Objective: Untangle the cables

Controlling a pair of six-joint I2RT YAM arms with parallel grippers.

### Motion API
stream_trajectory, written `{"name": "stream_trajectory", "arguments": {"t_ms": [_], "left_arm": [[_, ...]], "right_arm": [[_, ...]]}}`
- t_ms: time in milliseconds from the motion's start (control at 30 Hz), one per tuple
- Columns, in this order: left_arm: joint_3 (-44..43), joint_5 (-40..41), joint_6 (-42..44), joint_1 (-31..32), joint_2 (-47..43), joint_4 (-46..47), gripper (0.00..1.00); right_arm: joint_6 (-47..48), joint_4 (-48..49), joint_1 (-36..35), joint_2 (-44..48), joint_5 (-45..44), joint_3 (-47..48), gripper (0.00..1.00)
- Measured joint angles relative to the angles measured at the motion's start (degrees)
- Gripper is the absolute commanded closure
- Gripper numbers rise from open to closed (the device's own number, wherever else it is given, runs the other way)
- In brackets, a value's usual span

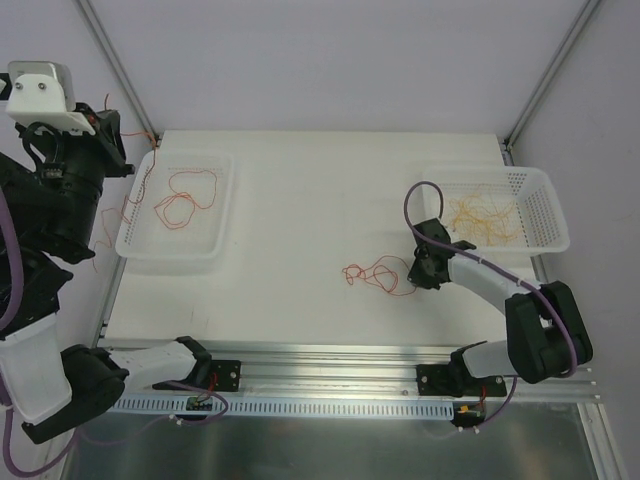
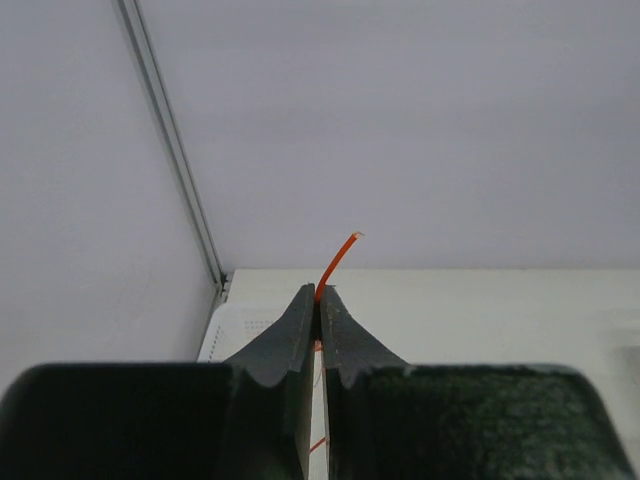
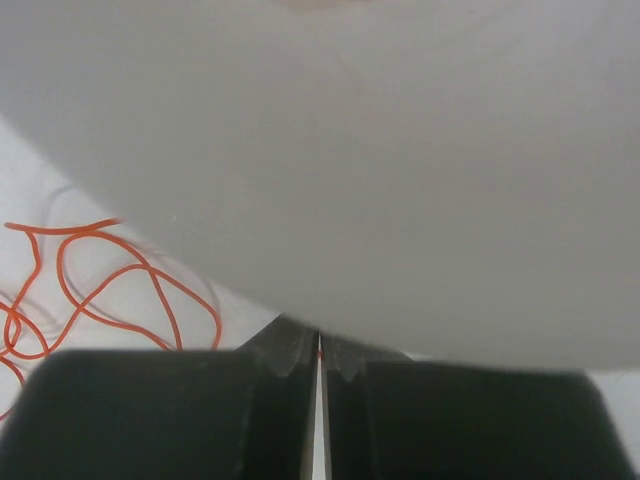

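Looking mostly done: yellow-orange cables (image 1: 485, 218) sit in the right basket (image 1: 548, 200), red cables (image 1: 182, 198) in the left basket (image 1: 170, 252) well apart from it. One red tangle (image 1: 372, 274) lies on the table (image 1: 300, 190) near the right basket, the right gripper (image 1: 418, 276) pinched on it. The left gripper (image 2: 317, 292) clamps a red strand (image 2: 338, 255).

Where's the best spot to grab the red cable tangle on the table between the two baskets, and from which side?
Probably a single strand at the right end of the red tangle, coming straight down from above. It lies flat in loose thin loops, so a fingertip pinch from overhead suits it. The right gripper is shut on that end.
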State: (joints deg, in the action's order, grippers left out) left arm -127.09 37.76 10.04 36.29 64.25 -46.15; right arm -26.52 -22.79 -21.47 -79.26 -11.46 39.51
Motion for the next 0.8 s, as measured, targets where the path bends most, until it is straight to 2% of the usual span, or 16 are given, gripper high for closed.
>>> {"name": "stream_trajectory", "arguments": {"t_ms": [133,233,267,433,600,633,767,800], "left_arm": [[0.5,-0.2,2.6,0.0,1.8,2.6,0.98],[0.3,-0.2,4.1,0.0,4.3,4.3,0.98],[0.3,-0.2,4.7,0.0,5.3,4.9,0.98],[0.3,-0.2,8.3,-0.3,10.0,8.7,0.97],[-2.1,-0.4,12.0,-1.6,15.1,12.0,0.96],[-2.8,-0.6,12.5,-2.1,16.1,13.0,0.96],[-4.7,-1.3,14.8,-5.1,19.0,17.0,0.95],[-4.9,-1.4,15.3,-6.0,19.7,18.1,0.95]], "right_arm": [[0.2,-1.1,0.0,1.3,0.4,0.0,0.97],[0.7,-1.8,-0.2,3.0,0.8,0.1,0.86],[1.1,-2.1,-0.3,3.7,1.0,0.3,0.8],[3.7,-4.6,-2.5,7.0,2.1,3.2,0.62],[7.4,-6.7,-6.4,11.0,3.0,7.7,0.37],[8.2,-7.1,-7.0,11.8,3.2,8.3,0.29],[10.1,-8.8,-7.6,15.3,4.6,9.4,0.08],[10.4,-9.3,-7.6,16.1,5.0,9.6,0.05]]}}
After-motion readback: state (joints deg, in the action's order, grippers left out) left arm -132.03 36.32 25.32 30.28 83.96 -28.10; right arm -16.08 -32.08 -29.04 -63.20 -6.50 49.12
